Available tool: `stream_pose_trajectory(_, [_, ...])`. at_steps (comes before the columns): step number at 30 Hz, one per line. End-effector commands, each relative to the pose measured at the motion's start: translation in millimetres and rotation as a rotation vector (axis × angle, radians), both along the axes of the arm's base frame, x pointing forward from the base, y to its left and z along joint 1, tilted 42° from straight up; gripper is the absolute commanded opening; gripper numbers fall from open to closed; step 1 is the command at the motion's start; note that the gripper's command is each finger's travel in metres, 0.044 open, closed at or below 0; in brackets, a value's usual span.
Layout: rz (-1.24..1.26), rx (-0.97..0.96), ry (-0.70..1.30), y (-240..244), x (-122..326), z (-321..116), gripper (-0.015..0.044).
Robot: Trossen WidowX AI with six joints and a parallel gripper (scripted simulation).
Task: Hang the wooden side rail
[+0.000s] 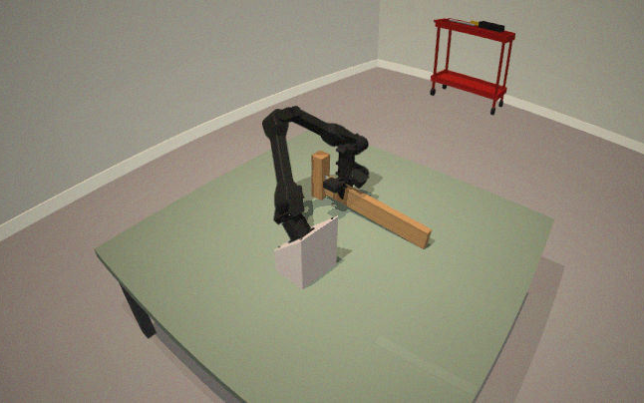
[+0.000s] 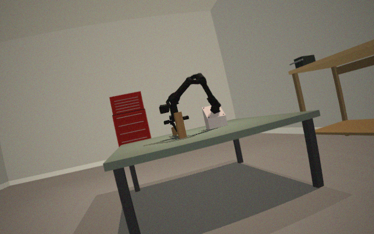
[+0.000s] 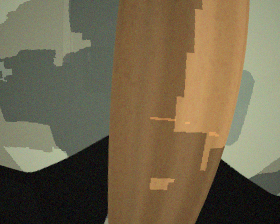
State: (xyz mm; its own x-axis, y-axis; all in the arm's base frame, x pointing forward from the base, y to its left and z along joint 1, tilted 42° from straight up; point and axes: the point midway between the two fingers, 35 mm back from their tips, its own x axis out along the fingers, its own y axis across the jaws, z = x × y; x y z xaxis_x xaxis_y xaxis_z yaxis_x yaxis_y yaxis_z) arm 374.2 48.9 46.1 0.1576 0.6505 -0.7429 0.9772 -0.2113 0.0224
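The claw is clamped on the wooden rail, its fingers partly apart, one on either flank. The grip sits near the hook end, a sensible place: it should give close control of the hooks while the far end bears on the surface.

The rail looks stiff and not fragile, probably moderately heavy for this arm. Its smooth, flat sides might slip or pivot in the fingers if the long free length drags. Square pressure on both flanks and small moves would suit it.

In the top view, the post stands upright at ten o'clock from the claw, just beside the rail's near end. The rail runs out towards four o'clock, its far end low and seemingly on the surface. The pale base block is at seven o'clock.

Hooks and pins are too small or hidden, so I cannot tell whether they are seated; that needs settling before release.
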Motion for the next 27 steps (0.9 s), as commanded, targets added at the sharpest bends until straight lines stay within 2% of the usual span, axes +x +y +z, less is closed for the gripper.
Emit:
stream_pose_trajectory(1, [-0.01, -0.001, -0.007, -2.1, 3.7, 3.3, 0.0])
stream_pose_trajectory(27, [-0.01, -0.001, -0.007, 0.3, 1.0, 5.5, 0.0])
